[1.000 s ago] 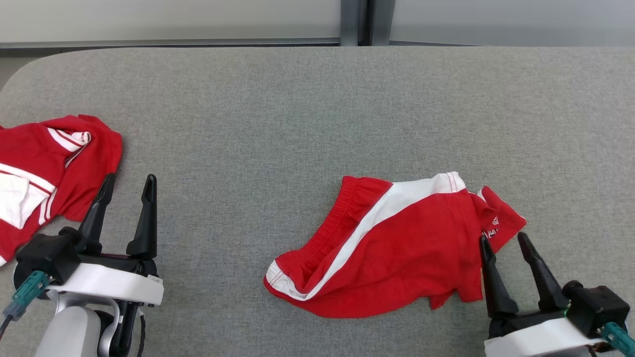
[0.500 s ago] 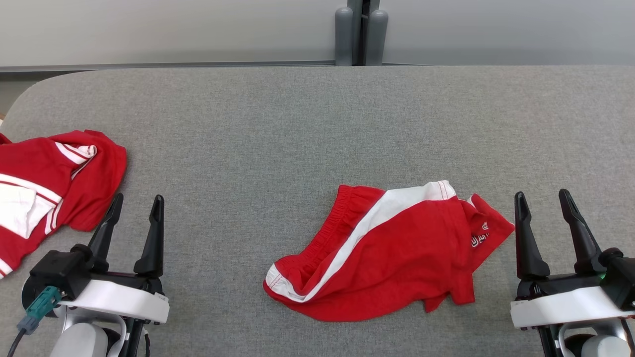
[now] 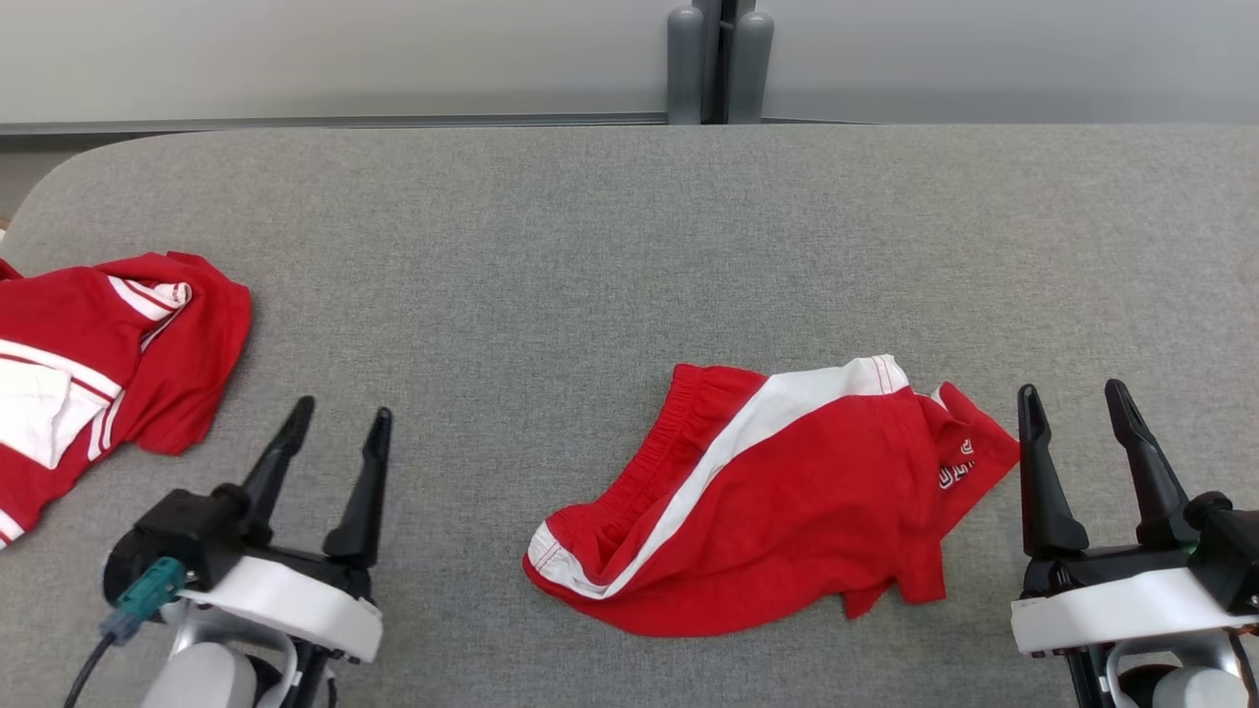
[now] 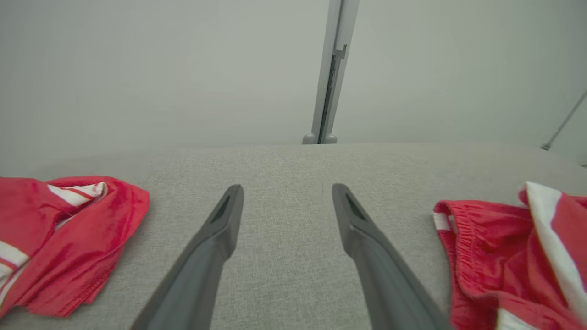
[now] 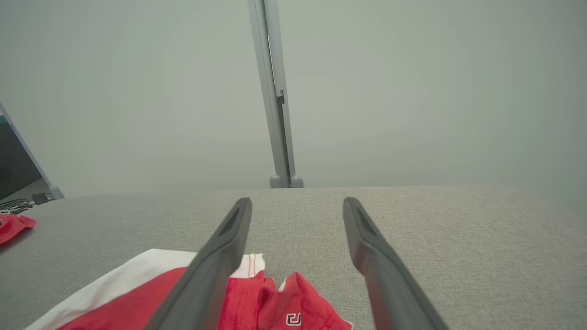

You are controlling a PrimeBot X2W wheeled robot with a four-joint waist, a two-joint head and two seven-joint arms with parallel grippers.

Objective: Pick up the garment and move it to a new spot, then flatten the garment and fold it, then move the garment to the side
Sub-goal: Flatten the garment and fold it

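Observe the garment [image 3: 787, 501] lying crumpled on the surface [image 3: 590, 246], just beside the right tool [image 3: 1071, 388]. Both it and the left tool [image 3: 343, 407] stand fully spread, empty, apparently poised for a two-corner lift.

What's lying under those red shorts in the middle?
The red shorts lie crumpled on the grey table, which shows all around them. Whether anything is tucked beneath their folds cannot be seen; the cloth covers it.

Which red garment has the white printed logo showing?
The red shorts near the right tool, with a broad white diagonal stripe; the bunched garment at far left shows no print.
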